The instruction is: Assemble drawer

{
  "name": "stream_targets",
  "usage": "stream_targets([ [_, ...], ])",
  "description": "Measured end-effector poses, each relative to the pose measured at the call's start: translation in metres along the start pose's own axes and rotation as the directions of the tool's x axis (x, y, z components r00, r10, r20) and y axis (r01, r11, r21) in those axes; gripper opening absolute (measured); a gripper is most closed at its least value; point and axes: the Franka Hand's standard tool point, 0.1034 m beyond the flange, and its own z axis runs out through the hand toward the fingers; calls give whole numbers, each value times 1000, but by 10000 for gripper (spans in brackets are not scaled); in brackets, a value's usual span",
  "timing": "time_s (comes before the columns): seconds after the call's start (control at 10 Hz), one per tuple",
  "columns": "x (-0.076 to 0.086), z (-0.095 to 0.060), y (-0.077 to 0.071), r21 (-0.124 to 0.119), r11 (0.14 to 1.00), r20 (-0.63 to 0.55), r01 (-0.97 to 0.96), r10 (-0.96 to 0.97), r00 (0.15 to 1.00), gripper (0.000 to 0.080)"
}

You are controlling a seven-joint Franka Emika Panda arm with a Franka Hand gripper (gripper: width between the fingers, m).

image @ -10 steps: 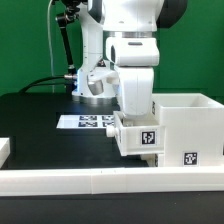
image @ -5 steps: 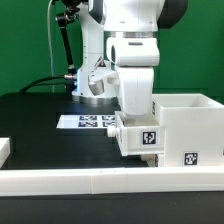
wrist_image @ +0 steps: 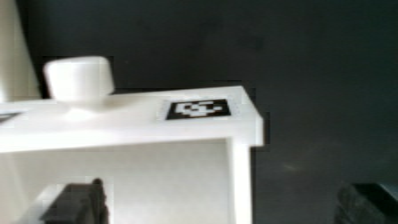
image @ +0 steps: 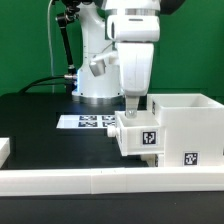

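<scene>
Tool (image: 133,101) first: from my seat it hangs over the small box tray (image: 137,134), its fingertips just above that tray's upper edge in the exterior view. I see no part held between them. In the wrist view the two dark fingers (wrist_image: 75,202) stand wide apart, one at each side of the picture, with nothing between them but the tray's white wall, so I read the tool as spread open and empty.

That tray sits against the large casing (image: 186,128), on the side toward the exterior view's left, and shows a black-and-white square tag (image: 149,138) on its front face. Whether it is seated in the casing or only pressed against it I cannot tell. The casing stands on the dark worktop (image: 40,120) at the exterior view's right, its top open, with a second tag (image: 192,157) low on its front.

From the wrist camera I see the tray's small round knob (wrist_image: 79,79) standing upright on a flat white face, and near it another tag (wrist_image: 199,109) on the same face.

Across the front runs the long low white rail (image: 110,180). Behind the tray lies the marker board (image: 88,122), flat on the worktop.
</scene>
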Motion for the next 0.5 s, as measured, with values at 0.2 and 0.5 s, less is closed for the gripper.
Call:
stream_targets([
  [0.2, -20, -2, 6, 4, 1000, 8, 14, -14, 1000, 649],
  [0.5, -50, 1, 15, 8, 1000, 15, 2, -2, 1000, 649],
])
